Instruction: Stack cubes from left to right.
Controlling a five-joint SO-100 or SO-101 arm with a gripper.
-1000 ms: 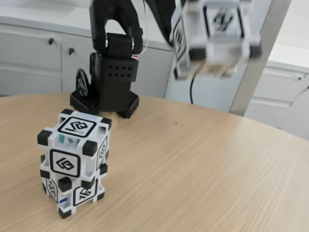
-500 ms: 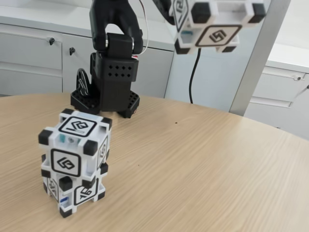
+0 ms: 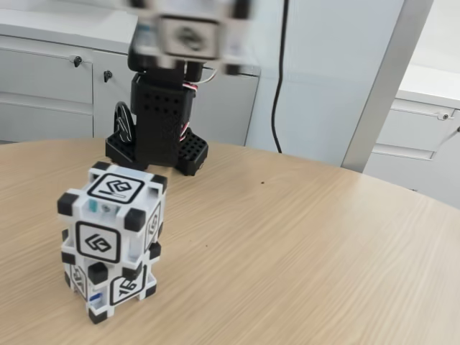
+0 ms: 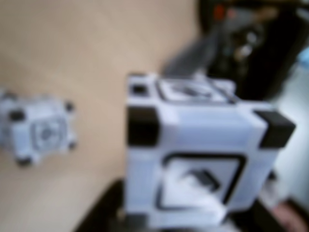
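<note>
1. Change: over the last sec the cube I carry (image 3: 188, 34) went from upper right of the fixed view to upper left. It's now high in front of my base (image 3: 159, 122), motion-blurred, roughly above and behind the stack.
2. Meaning, as I judge it: carry leg nearly done. Next is lining up over the stack, then lowering. Stack itself hasn't shifted.
3. My pincer (image 4: 174, 220): clamped on the carried cube. In the wrist view the cube (image 4: 203, 154) sits close up, with dark pincer parts under it; the fingertips themselves are blurred, so I can't make out exact contact.
4. Count: 3 cubes total. 1 in the air, 2 stacked on the counter (image 3: 302, 259).
5. Stack: top cube (image 3: 111, 215) sits on the bottom cube (image 3: 108, 284), both near the front left of the counter in the fixed view, top one turned slightly off the lower one.
6. Wrist view shows the stack (image 4: 41, 130) far left from above, well apart from the held cube, so sideways travel remains.
7. Risk, my guess: the stack is narrow; an off-centre drop could topple it.
</note>
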